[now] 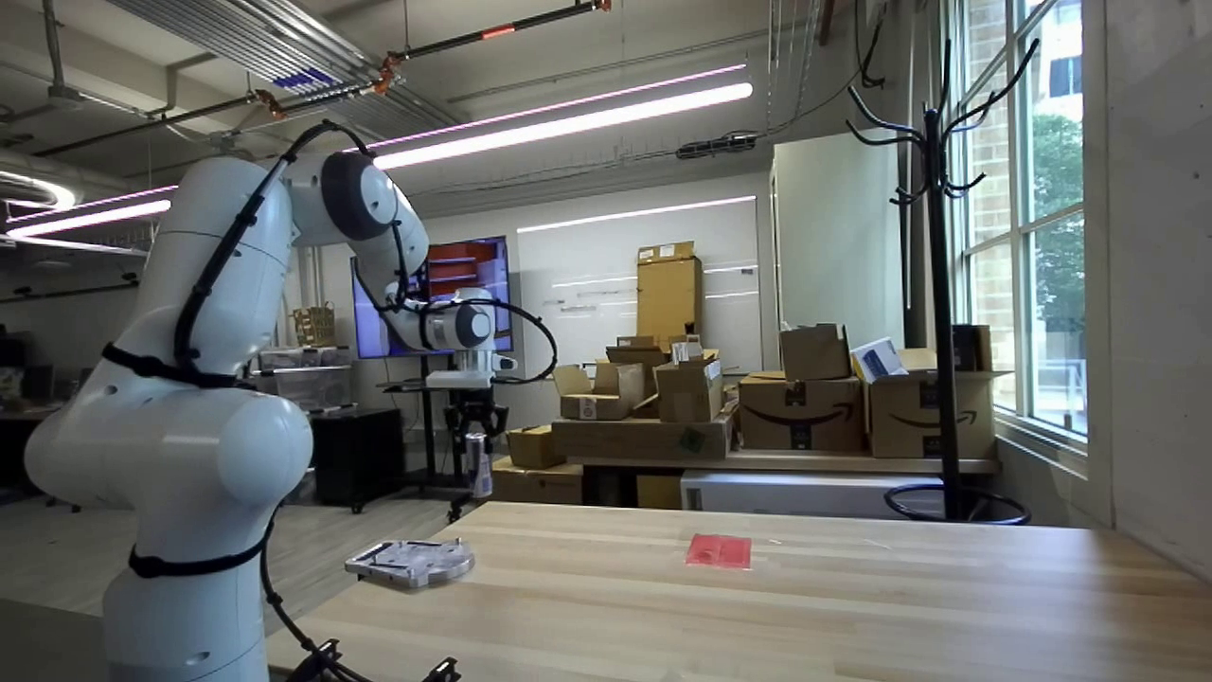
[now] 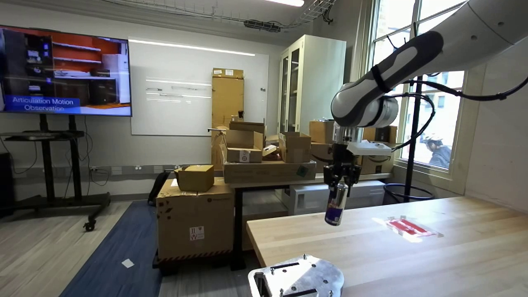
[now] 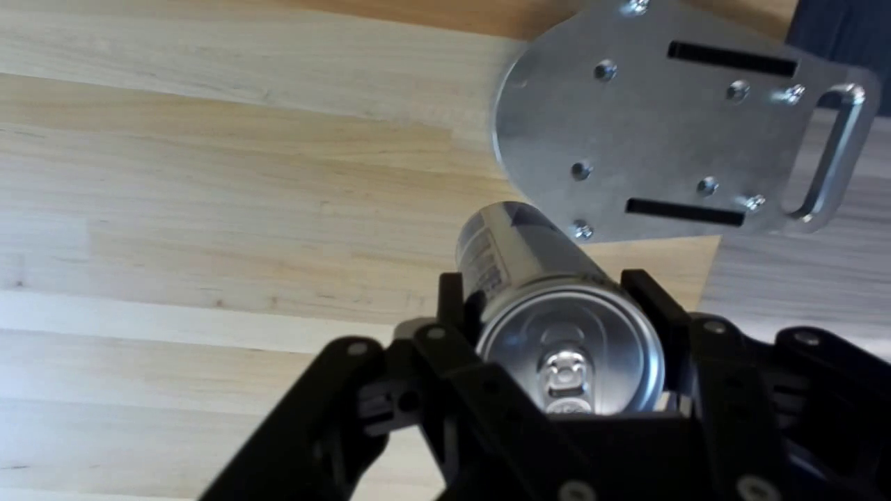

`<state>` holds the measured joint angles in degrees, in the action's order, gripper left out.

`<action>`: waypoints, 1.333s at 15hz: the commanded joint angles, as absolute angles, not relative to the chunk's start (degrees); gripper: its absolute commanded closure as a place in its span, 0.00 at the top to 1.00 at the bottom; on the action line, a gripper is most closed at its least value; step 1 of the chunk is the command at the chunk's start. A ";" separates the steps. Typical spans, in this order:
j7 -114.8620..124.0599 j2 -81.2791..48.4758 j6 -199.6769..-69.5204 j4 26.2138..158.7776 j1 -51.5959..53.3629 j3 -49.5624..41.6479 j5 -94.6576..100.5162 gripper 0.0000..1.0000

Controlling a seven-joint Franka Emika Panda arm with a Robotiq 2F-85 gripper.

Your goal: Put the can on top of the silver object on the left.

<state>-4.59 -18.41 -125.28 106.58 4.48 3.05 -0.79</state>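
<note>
Black and bulky, the hand (image 2: pixel 340 187) has the can (image 2: pixel 335 206) pinched near its top from both sides, its gap no wider than the can. The can hangs in the air, its base apart from the surface (image 1: pixel 852 606).

I'd call the task roughly half done: the can is gripped and up in the air, but it is not yet on the silver object (image 3: pixel 661 132), a flat metal plate with a loop-like handle (image 3: pixel 844 153). In the wrist view the can's lower end shows right against the plate's rounded edge, yet both exterior views show the two apart, the can higher and off to one side. What is left, as I judge it, is to bring the can over the plate, straighten it, lower it, let go and back away. The handle end juts past the edge of the surface, so nearer the plate's middle looks the safer spot.

As for looks, the can is slim and silvery, with, in an exterior view, a dark blue-violet band (image 2: pixel 333 215) around its lower part. It tilts there rather than hanging straight. The lid (image 3: pixel 612 341) shows in the wrist view, its pull tab (image 3: pixel 565 372) lying flat. Printing (image 3: pixel 485 263) on the side is too blurred to read. I see no dent, though the far side is hidden and the hand covers some of the rest
</note>
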 commanded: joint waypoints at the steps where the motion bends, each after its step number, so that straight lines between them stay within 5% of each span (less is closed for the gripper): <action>1: -5.26 -14.85 -125.87 112.29 6.87 5.50 1.06 0.33; 20: -4.67 -25.92 -125.33 105.06 12.23 8.63 2.17 0.33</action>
